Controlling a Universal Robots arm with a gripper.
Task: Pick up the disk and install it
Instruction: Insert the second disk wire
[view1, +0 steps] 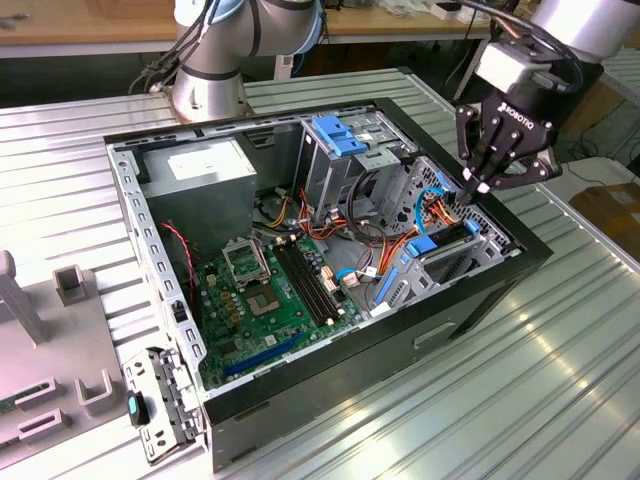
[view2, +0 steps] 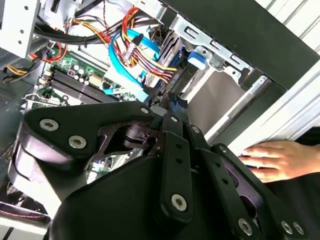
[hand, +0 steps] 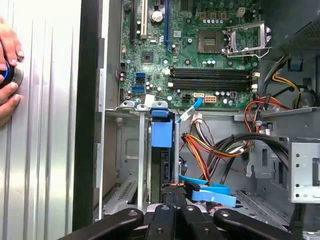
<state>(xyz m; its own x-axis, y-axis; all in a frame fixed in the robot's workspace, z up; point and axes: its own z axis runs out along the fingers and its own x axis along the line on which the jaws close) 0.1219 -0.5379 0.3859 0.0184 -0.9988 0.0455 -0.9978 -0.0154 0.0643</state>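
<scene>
Green motherboard (hand: 200, 60) beyond blue-tabbed drive bay (hand: 161, 132), a hand (hand: 9, 75) on the ribbed table (hand: 45, 150).

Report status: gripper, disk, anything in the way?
Gripper shut, fingertips down at the drive bay. Disk seated on edge in its slot. Cables bunched alongside; a hand rests outside the case.

The arm (view1: 215, 45) is silver-grey with pale blue joint caps. Its gripper (view1: 487, 178) is matt black, built of linked bars with silver screw heads, under a light grey wrist block (view1: 510, 62).

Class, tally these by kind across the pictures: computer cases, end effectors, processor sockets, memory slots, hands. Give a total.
computer case: 1
end effector: 1
processor socket: 1
memory slots: 4
hand: 1
Total: 8
</scene>
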